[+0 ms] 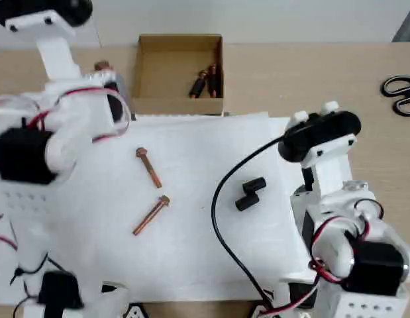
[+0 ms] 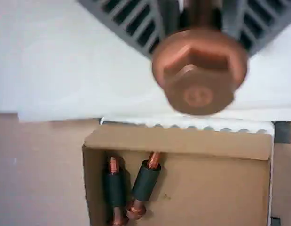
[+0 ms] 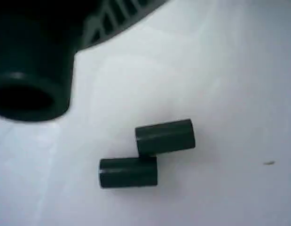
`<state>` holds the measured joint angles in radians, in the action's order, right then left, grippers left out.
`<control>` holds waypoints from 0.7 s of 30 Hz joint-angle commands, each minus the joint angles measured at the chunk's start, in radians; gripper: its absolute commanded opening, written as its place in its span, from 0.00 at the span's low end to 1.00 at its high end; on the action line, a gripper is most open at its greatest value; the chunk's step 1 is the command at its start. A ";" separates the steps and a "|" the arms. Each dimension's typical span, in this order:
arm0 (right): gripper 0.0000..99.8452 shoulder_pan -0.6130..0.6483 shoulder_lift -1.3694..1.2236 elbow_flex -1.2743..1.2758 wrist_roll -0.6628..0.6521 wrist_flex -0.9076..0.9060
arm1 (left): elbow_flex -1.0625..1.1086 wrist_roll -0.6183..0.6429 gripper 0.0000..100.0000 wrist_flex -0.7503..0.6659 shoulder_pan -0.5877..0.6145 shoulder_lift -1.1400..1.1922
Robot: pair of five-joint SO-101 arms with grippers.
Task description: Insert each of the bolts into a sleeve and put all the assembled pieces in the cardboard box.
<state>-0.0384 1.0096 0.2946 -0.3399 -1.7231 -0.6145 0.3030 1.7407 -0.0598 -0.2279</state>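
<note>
The left gripper [image 2: 200,10] is clamped on a copper bolt [image 2: 199,70], whose hex head points at the wrist camera. In the high view this held bolt sits at the upper left of the frame, just left of the cardboard box [image 1: 146,73]. The box stands on the table [image 1: 291,73] at the top centre, touching the far edge of the white sheet [image 1: 191,252]. Two assembled pieces [image 1: 206,83] lie side by side against its right wall, each a black sleeve with copper showing at both ends.

The right gripper [image 3: 53,30], at the right of the high view, grips a dark sleeve [image 3: 30,82] with its open bore facing the wrist camera.

Two loose bolts lie left of centre on the sheet, both tilted: the upper bolt [image 1: 149,167] and the lower bolt [image 1: 150,215], near each other but apart. Two loose sleeves [image 1: 250,193] lie right of centre, staggered and touching along their sides. Scissors [image 1: 400,94] rest at the right edge.
</note>
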 commanded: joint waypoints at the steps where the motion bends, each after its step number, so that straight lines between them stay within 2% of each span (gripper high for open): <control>1: 0.00 0.008 0.068 0.031 -0.006 0.008 | 0.139 -0.066 0.01 0.011 -0.008 -0.152; 6: 0.00 0.008 0.197 0.180 -0.002 0.093 | 0.366 -0.086 0.01 -0.080 -0.008 -0.341; 12: 0.00 0.022 0.456 0.433 -0.002 0.302 | 0.676 -0.087 0.01 -0.345 -0.005 -0.582; 16: 0.00 0.125 0.628 0.598 0.009 0.364 | 0.929 -0.081 0.01 -0.532 -0.005 -0.747; 21: 0.00 0.275 0.794 0.743 0.086 0.410 | 1.274 -0.081 0.01 -0.793 -0.006 -0.991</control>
<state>0.1734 1.7384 0.9943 -0.2938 -1.3625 0.5010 0.2248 1.1040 -0.0629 -1.0810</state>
